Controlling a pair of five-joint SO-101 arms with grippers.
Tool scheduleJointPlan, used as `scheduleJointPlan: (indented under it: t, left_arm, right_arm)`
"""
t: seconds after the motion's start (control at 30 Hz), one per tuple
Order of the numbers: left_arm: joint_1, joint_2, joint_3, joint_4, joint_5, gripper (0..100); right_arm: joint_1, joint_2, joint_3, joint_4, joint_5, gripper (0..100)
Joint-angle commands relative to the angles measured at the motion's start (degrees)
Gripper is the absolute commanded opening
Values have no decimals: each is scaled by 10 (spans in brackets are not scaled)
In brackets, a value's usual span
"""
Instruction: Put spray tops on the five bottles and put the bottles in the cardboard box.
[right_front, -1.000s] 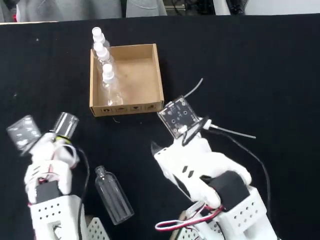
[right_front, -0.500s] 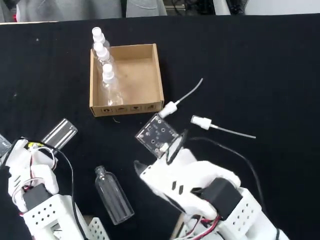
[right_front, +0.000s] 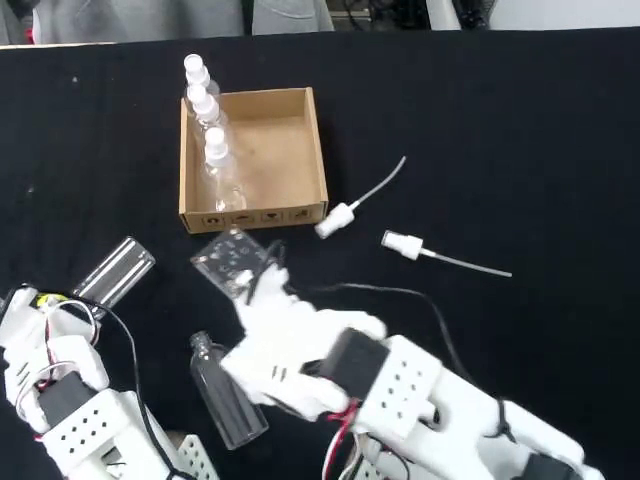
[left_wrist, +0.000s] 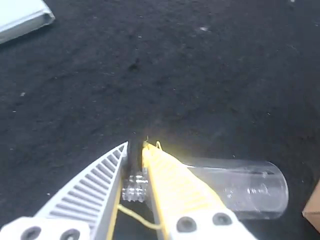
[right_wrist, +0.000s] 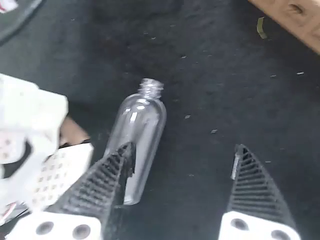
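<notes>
My left gripper (left_wrist: 135, 146) is shut on the threaded neck of a clear bottle without a top (left_wrist: 240, 187), which slants toward the cardboard box (right_front: 318, 150) at the left front of the table (right_front: 118, 270). A second bottle with no top (right_front: 225, 395) lies flat near the front edge. My right gripper (right_wrist: 185, 149) hovers open above the table, with this bottle (right_wrist: 140, 127) just beside one finger. Three bottles with spray tops (right_front: 210, 130) stand along the box's left side. Two loose spray tops with long tubes (right_front: 338, 217) (right_front: 403, 242) lie right of the box.
The table is covered in black cloth. The right arm (right_front: 340, 365) stretches across the front middle and the left arm's base (right_front: 90, 430) stands at the front left corner. A corner of the box (right_wrist: 295, 17) appears in the right wrist view.
The right arm has swung left from beside the spray tops to over the lying bottle. The left arm has drawn back toward the front left.
</notes>
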Motion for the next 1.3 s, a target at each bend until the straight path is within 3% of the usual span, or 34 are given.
scheduleJointPlan:
  t: [0.0, 0.63, 1.27]
  left_arm:
    - [-14, -8, -48, -11, -5, 45]
    - [-15, -8, -45, -14, -4, 45]
    - [-15, -8, -44, -15, -4, 45]
  right_arm:
    - [-44, 38, -55, -22, -43, 266]
    - [-72, 244, -55, -181, -127, 266]
    - [-84, 390, -55, -180, -155, 266]
